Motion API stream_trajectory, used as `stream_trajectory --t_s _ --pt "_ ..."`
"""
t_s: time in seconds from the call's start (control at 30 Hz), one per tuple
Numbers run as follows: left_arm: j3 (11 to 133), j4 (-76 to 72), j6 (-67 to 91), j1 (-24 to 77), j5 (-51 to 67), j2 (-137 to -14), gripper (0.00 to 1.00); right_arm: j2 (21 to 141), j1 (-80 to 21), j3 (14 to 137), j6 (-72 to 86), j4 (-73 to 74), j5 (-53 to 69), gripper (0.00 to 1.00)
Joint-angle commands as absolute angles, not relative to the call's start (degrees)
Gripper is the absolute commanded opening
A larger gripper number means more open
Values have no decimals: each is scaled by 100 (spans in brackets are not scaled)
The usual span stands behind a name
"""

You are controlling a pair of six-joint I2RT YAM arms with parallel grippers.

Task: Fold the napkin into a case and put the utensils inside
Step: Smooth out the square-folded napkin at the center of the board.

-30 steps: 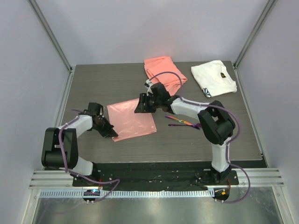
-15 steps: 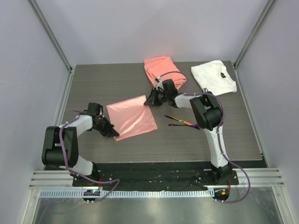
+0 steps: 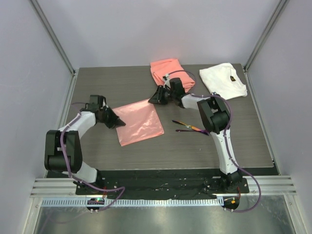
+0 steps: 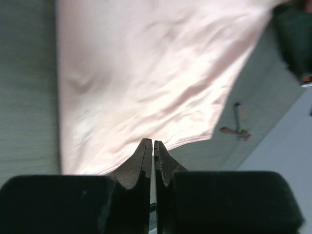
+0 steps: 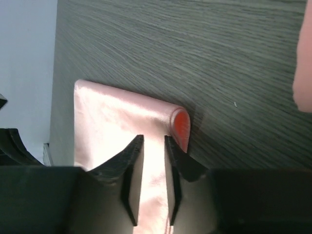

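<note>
The pale-pink napkin lies spread flat on the table's middle left. In the right wrist view its far corner curls up and shows a redder underside. My right gripper hovers over that corner, open, with cloth showing below the gap. My left gripper sits at the napkin's left edge, fingers shut to a hairline slit with no cloth seen between them. The two dark iridescent utensils lie crossed to the right of the napkin. No case is formed.
A thicker coral-orange cloth lies folded at the back centre, just behind my right gripper. A white cloth with a dark mark sits at the back right. Metal frame posts and walls bound the table.
My right gripper moved back and right from over the napkin's far edge to its far right corner, narrowed and parted again. My left gripper slid from the near left corner up the left edge.
</note>
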State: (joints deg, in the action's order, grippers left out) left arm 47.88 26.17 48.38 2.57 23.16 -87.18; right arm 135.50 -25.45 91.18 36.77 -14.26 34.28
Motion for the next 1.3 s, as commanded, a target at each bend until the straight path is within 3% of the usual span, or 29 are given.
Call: stream_trajectory --t_s 0.0,0.1,0.27,0.57,1.07,1.27 --pt "5641 1574 5247 185 2751 -8972 7 12920 -2733 9167 4323 -1660 3383 34" --pt "6002 1241 5361 150 2619 -9622 2 13033 -2952 9193 4613 -2011 3497 41" --pt "6012 370 5546 44 2277 -10404 0 13718 -3234 9719 4983 -2373 3674 42" --pt "5836 -317 5845 26 1812 -11153 0 14861 -3243 10783 5142 -2505 3384 19" --pt "6214 624 5458 -299 1529 -11443 0 15214 -2778 11285 4886 -976 1504 14" --pt "6574 835 5230 -378 1643 -11628 0 15573 -2602 11830 5123 -616 1485 11"
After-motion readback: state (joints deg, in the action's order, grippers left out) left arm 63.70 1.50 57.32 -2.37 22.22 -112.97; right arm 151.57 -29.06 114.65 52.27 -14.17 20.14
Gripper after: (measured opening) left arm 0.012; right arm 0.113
